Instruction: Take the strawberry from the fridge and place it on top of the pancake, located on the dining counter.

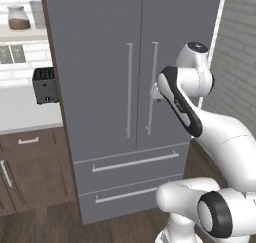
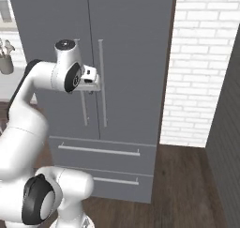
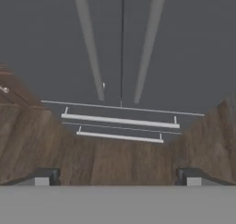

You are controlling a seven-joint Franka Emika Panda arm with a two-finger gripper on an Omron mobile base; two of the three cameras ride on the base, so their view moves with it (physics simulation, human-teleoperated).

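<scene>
Toaster [image 1: 45, 85] sits on the bench [image 1: 22, 112] at far left, and beside it we face the fridge [image 1: 100, 62], both doors shut, so the strawberry is presumably inside. Our gripper [image 2: 97, 80] hangs near the right door handle [image 1: 151, 87], jaws spread wide, likely to pull it open.

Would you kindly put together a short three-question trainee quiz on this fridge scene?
1. True or false: both doors of the fridge are shut.
2. How many lower drawers does it have?
A. one
B. two
C. three
3. What appliance stands on the counter left of the fridge?

Key
1. True.
2. B, each with a horizontal handle.
3. The toaster.
Bonus: the end effector is open near the right door handle, holding nothing.
</scene>
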